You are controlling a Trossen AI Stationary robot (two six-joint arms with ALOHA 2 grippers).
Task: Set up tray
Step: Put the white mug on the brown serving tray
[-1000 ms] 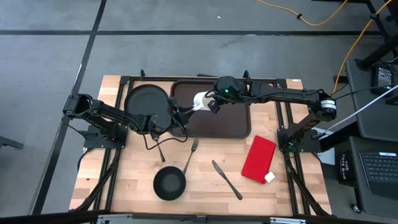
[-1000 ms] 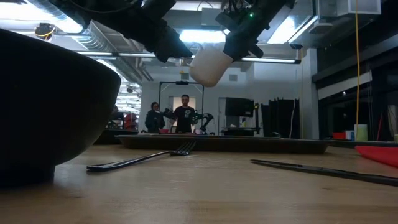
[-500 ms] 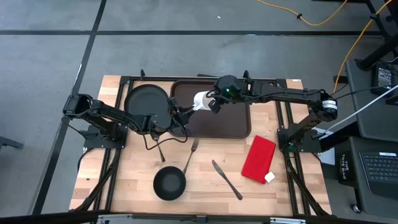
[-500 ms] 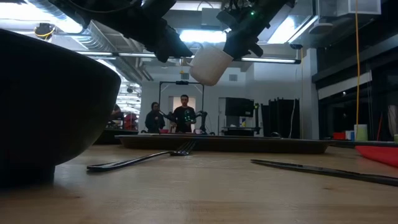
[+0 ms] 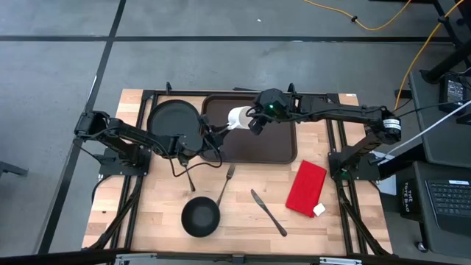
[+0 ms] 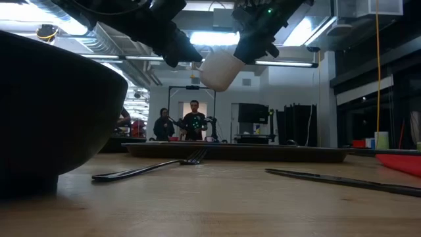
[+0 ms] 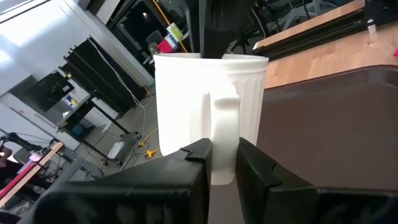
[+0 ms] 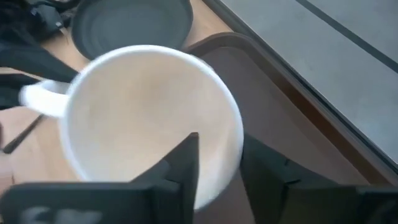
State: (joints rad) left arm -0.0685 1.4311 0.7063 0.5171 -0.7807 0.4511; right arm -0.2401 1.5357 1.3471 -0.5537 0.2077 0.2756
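Pinching the handle of a white mug (image 5: 238,118), the left tool (image 7: 222,163) is clenched on it, while the right tool (image 8: 217,163) straddles the mug's rim, one finger inside and one outside; whether that pair still presses the wall I cannot tell. Directly beneath both tools lies the tray (image 5: 280,147), its brown floor bare under the raised mug. Beside the left tool sits a round black plate (image 5: 173,121). If one tool lets go before the other has a firm hold, the mug could swing on its handle and drop onto the tray.
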